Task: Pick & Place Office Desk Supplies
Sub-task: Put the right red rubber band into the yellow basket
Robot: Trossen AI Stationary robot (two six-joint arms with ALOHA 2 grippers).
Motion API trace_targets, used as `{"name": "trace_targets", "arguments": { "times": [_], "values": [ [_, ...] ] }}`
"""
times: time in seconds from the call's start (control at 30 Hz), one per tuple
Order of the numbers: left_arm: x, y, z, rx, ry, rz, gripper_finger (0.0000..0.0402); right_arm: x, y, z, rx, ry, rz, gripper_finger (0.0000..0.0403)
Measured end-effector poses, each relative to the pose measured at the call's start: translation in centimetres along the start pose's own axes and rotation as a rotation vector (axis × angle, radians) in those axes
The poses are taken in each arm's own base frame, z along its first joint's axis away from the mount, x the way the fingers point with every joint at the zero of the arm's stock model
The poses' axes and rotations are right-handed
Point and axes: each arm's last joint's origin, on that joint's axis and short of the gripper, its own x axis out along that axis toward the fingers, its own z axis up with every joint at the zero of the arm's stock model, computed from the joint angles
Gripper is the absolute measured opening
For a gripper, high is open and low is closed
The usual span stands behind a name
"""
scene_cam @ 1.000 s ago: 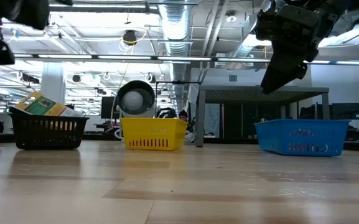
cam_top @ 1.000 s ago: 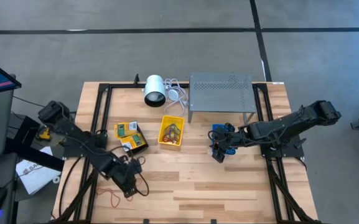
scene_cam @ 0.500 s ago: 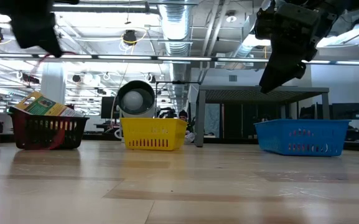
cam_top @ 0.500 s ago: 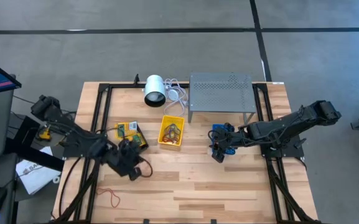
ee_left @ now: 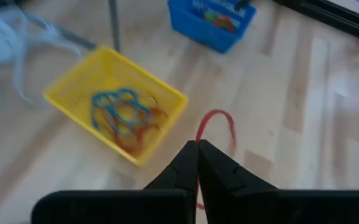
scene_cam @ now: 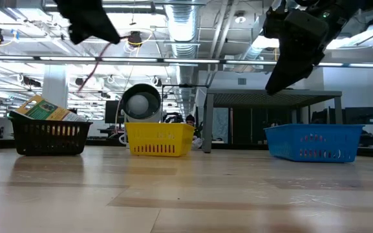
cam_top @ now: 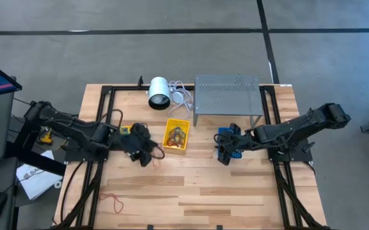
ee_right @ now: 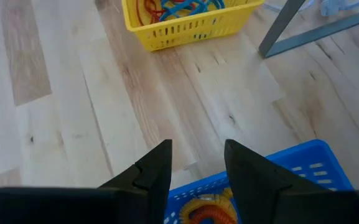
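Observation:
My left gripper [cam_top: 148, 155] [ee_left: 197, 147] hovers just near-left of the yellow bin [cam_top: 176, 135] [ee_left: 114, 112], shut on a thin red rubber band [ee_left: 219, 118]. The yellow bin holds blue, orange and red bands. Behind the gripper, the black bin [cam_top: 132, 137] [scene_cam: 49, 136] holds yellow-and-green packets. My right gripper [cam_top: 225, 152] [ee_right: 196, 163] is open and touches nothing, above the blue bin [cam_top: 230, 142] [ee_right: 260, 183], which holds a printed packet. A second red band [cam_top: 112, 199] lies flat on the table near its near-left corner. My left gripper pinches the red rubber band at one point of its loop [ee_left: 200, 134] between its two shut fingertips. The rest of the loop curves out past the fingertips. In the low view the band [scene_cam: 92, 66] hangs slack below the gripper, well clear of the table.
A white cylinder [cam_top: 159, 92] with a white cable and a grey perforated metal stand [cam_top: 227, 96] sit along the far edge. Bare wood spreads across the near half of the table [cam_top: 203, 191]. Black frame rails [cam_top: 101, 121] run down both sides.
My left gripper has travelled from the near-left part of the table toward the far edge and right, up to the yellow bin, staying shut. The red band went with it and now hangs in the air.

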Motion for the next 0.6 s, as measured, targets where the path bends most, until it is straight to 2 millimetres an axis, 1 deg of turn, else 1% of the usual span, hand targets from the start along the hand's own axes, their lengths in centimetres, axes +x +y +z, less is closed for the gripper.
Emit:
{"name": "trace_targets", "arguments": {
  "times": [0.13, 0.27, 0.43, 0.6],
  "values": [
    [0.7, 1.4, 1.5, 0.080, -0.054, 0.039, 0.0000, 0.0, -0.1, 0.1, -0.001, -0.020, -0.026, 0.0143],
    [1.5, 3.3, 2.9, 0.141, -0.083, 0.077, 0.0000, 0.0, -0.1, 0.3, 0.004, -0.058, -0.072, 0.0143],
    [2.5, 5.5, 4.6, 0.149, -0.105, 0.007, 0.0000, 0.0, -0.1, 0.6, 0.020, -0.109, -0.091, 0.0143],
    [2.9, 6.5, 5.8, 0.152, -0.157, -0.045, 0.0000, 0.0, -0.1, 0.7, 0.022, -0.111, -0.089, 0.0143]
  ]
}}
